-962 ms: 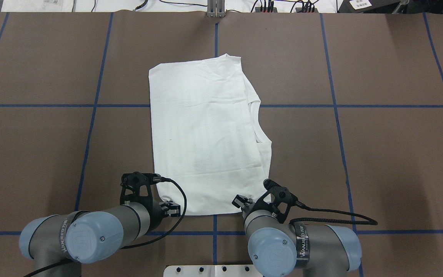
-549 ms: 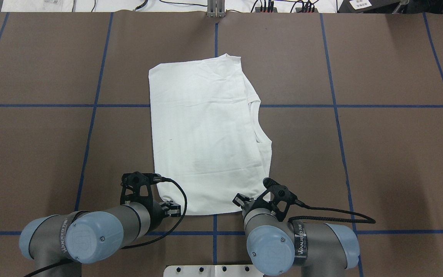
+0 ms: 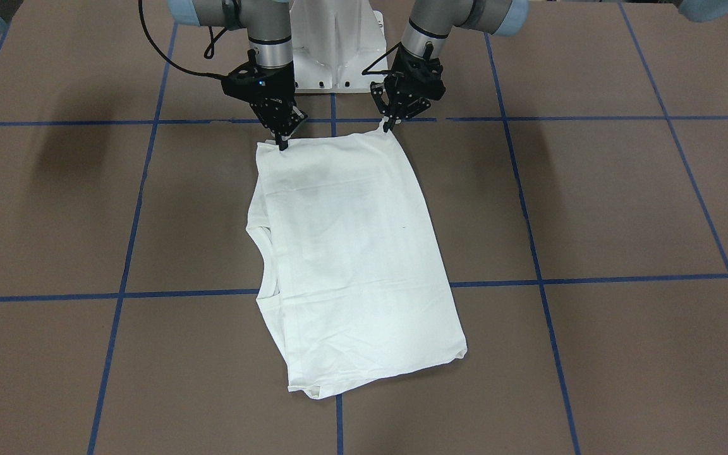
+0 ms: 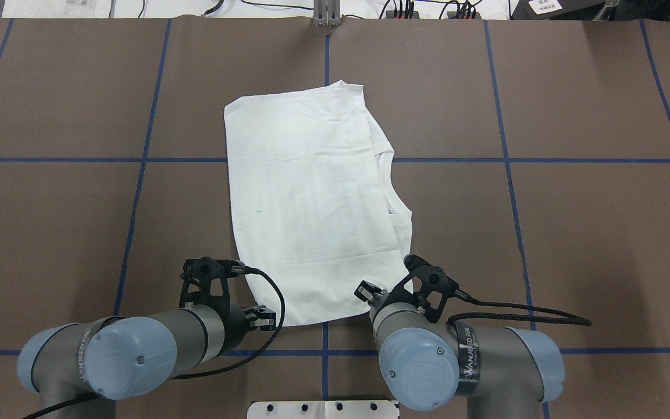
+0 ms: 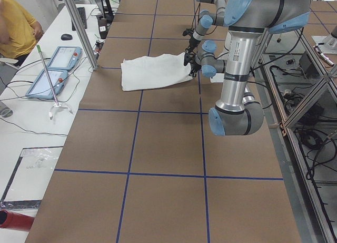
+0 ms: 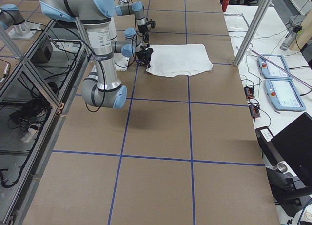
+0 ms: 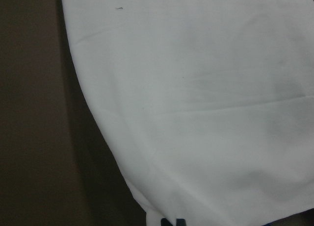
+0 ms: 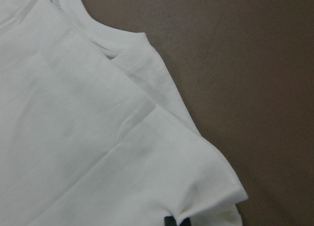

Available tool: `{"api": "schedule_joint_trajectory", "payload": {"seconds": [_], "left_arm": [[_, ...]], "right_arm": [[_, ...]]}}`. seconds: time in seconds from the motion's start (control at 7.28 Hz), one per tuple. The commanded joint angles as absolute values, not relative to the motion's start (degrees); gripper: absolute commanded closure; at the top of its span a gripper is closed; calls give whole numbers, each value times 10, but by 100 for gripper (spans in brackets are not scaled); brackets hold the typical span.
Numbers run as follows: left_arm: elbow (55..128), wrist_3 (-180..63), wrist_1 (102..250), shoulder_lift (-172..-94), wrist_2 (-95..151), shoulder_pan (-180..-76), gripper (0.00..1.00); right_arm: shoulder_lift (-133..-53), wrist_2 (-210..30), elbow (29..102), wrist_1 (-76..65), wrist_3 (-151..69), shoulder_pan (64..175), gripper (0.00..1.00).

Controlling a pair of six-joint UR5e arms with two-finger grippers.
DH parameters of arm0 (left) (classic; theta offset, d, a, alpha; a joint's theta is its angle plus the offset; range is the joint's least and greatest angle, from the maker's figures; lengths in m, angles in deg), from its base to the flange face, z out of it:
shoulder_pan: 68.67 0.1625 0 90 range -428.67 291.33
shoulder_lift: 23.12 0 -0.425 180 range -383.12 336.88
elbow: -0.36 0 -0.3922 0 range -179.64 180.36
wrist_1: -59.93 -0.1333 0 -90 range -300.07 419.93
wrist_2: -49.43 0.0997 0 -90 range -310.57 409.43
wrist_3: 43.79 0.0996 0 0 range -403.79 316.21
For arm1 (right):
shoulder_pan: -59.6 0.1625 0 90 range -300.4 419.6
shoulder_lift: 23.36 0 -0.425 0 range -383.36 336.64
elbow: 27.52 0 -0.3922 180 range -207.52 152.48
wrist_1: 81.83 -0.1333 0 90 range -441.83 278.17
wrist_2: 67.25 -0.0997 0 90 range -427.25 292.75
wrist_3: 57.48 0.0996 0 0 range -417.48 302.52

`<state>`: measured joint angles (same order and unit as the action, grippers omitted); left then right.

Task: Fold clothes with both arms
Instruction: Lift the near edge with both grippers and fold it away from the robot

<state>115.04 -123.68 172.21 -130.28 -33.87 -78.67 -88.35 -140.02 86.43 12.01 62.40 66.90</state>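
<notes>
White shirt [image 4: 312,198], plain on the visible side apart from one tiny dark fleck; collar [image 4: 390,186] is the same white. Tabletop [image 4: 591,244] is matte brown, crossed by thin blue tape lines [image 4: 509,174] making a lg grid. Left arm [image 4: 189,331] & right arm [image 4: 486,352]: grey metal w/ light-blue joint caps, each w/ a black band [image 4: 466,356] carrying white lettering. Fingers [image 3: 279,129] black; cables [image 4: 579,320] black. Pedestal base [image 3: 335,44] white. In the exterior left view, a person's top [image 5: 16,21] is yellow, control pendants [image 5: 60,58] are pale blue-grey w/ a red button, and a red obj. [image 5: 13,221] lies at the bottom corner.
</notes>
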Motion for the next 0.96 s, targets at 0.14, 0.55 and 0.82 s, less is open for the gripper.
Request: {"api": "schedule_joint_trajectory", "payload": {"seconds": [0.14,0.55,0.82], "left_arm": [[1284,-1217,1628,-1303,-392,-791,100],[1362,-1201,1510,-1339,-442,-820,100],[1325,-1175,1509,-1354,-442,-853,100]], "right_arm": [[-852,-1403,1036,323,628,620,100],[-811,-1403,1075,407,623,608,100],[-802,-1401,1046,402,572,645,100]]}}
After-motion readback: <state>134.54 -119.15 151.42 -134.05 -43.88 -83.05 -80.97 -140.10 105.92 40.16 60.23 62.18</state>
